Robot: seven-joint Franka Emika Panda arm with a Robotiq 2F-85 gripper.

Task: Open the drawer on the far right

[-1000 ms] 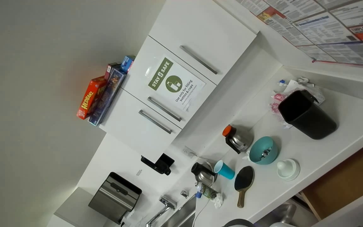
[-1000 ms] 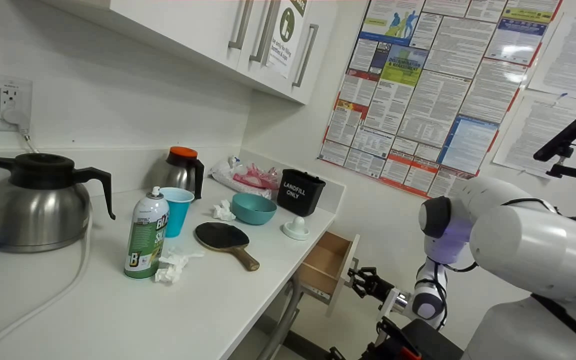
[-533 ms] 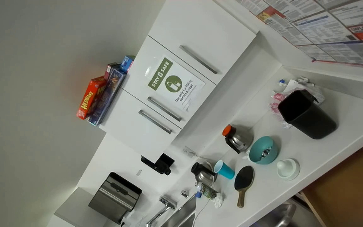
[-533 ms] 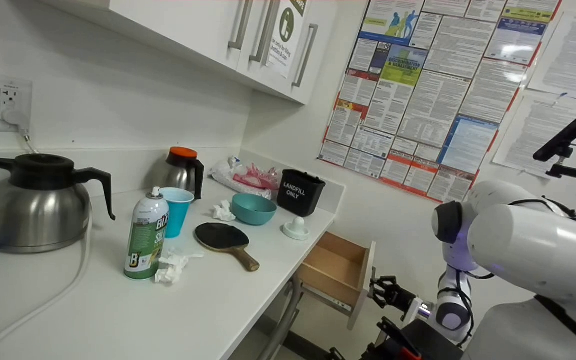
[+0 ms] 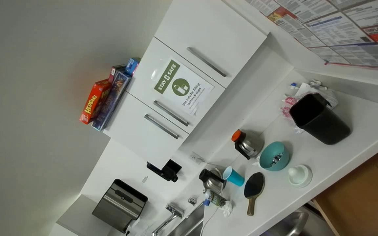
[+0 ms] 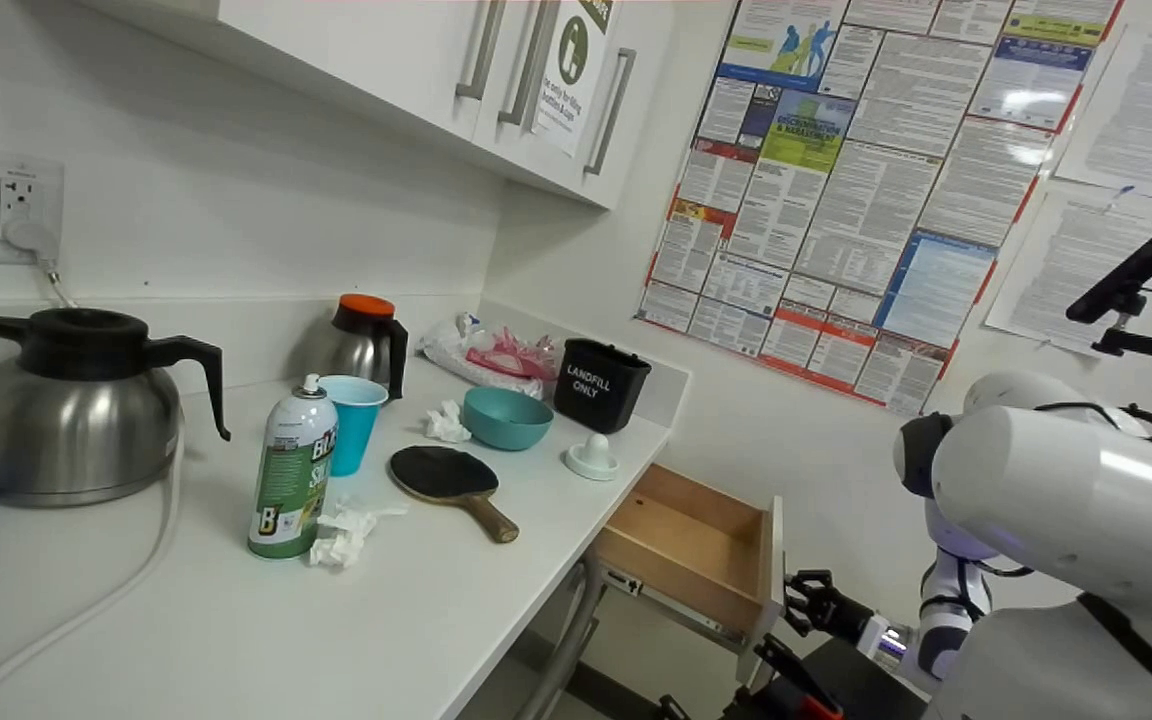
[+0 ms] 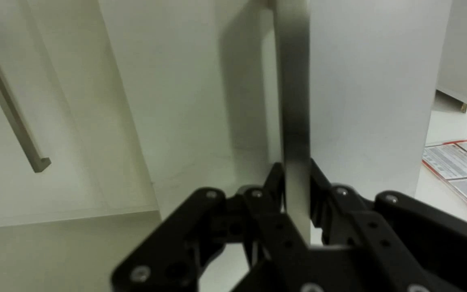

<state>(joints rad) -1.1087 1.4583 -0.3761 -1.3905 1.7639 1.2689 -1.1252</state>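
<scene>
The drawer [image 6: 706,545] is pulled well out from under the counter at its far end, in an exterior view. Its brown inside also shows at the lower right of an exterior view [image 5: 363,200]. In the wrist view its flat white front [image 7: 185,101] fills the middle, with the silver bar handle [image 7: 294,81] running down to my jaws. My gripper [image 7: 297,182] has one finger on each side of the handle and is shut on it. In an exterior view my gripper [image 6: 796,602] is at the drawer front; the handle is mostly hidden there.
The white counter [image 6: 236,640] holds a black bin [image 6: 601,385], a teal bowl [image 6: 508,418], a paddle [image 6: 446,475] and a spray can [image 6: 294,470]. Another front with a bar handle [image 7: 12,101] is at the left of the wrist view. A black object [image 6: 861,685] stands below the arm.
My gripper and arm have moved back, away from the counter, and the drawer has slid out with them. More of its brown inside shows now in both exterior views.
</scene>
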